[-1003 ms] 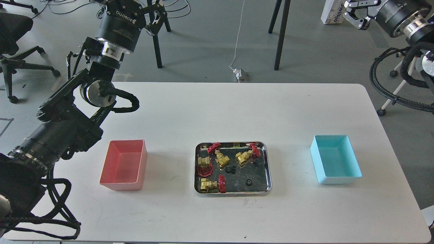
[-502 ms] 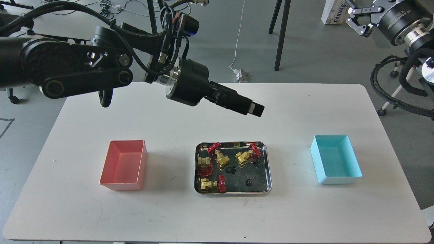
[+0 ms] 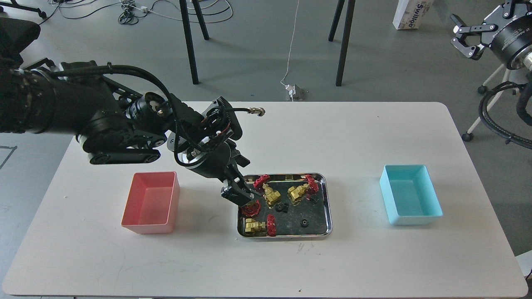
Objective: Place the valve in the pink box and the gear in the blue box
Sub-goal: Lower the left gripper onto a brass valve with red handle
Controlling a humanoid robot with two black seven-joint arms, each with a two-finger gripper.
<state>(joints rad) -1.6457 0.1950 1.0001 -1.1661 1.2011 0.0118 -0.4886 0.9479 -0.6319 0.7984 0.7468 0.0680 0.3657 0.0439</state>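
Four brass valves with red handwheels lie in a shiny steel tray (image 3: 328, 207) at the table's middle: one at the back (image 3: 271, 195), one at the back right (image 3: 299, 192), one at the front left (image 3: 258, 226), and one on the left (image 3: 251, 209). Of the left one only the red wheel shows. My left gripper (image 3: 240, 196) is above the tray's left side, right over that valve's body; its dark fingers cannot be told apart. Tiny black gears (image 3: 304, 223) (image 3: 283, 207) lie in the tray. The pink box (image 3: 151, 203) stands left and the blue box (image 3: 409, 199) right, both empty. My right gripper (image 3: 460, 36) is open, raised at the far right.
My left arm (image 3: 124, 124) stretches low over the table's left half, above and behind the pink box. A cable plug (image 3: 258, 111) sticks out from the wrist. Chair and table legs stand on the floor beyond the table's far edge.
My left arm has swung from high at the back left across the table and dropped its gripper into the tray's left side. The right gripper has drifted right.
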